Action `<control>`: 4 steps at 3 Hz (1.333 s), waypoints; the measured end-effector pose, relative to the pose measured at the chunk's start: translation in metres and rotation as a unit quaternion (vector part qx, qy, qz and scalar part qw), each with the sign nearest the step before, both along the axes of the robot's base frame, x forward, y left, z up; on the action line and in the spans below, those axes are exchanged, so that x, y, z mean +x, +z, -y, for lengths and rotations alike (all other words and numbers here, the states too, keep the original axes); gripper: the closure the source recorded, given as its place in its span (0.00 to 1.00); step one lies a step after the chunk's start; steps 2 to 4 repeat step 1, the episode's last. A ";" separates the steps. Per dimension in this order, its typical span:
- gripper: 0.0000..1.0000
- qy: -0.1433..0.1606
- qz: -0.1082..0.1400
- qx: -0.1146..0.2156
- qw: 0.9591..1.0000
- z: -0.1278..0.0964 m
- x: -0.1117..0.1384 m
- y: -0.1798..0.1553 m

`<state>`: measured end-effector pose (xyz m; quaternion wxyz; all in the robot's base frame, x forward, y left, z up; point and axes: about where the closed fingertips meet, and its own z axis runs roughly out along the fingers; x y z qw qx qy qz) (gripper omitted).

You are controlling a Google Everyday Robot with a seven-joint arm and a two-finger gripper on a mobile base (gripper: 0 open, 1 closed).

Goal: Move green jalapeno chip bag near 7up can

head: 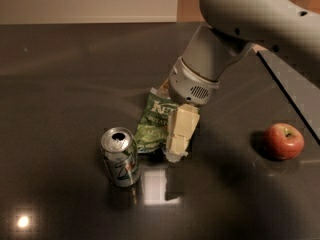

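Observation:
The green jalapeno chip bag [154, 120] lies crinkled on the dark table, its lower edge close to the 7up can [120, 156], which stands upright just to its front left. My gripper [172, 140] hangs over the bag's right side. One cream finger [181, 130] shows beside the bag and the other is mostly hidden behind it. The jaws look open, with the bag loose between them. The grey arm comes in from the top right.
A red apple [284, 140] sits on the table at the right. A dark raised edge [290, 94] runs diagonally along the right side. A pale wall lies beyond the table's far edge.

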<state>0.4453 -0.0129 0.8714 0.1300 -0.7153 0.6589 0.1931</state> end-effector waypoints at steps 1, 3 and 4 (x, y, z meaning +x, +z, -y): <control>0.00 0.000 0.000 0.000 1.000 0.000 0.000 0.000; 0.00 0.000 0.000 0.000 1.000 0.000 0.000 0.000; 0.00 0.000 0.000 0.000 1.000 0.000 0.000 0.000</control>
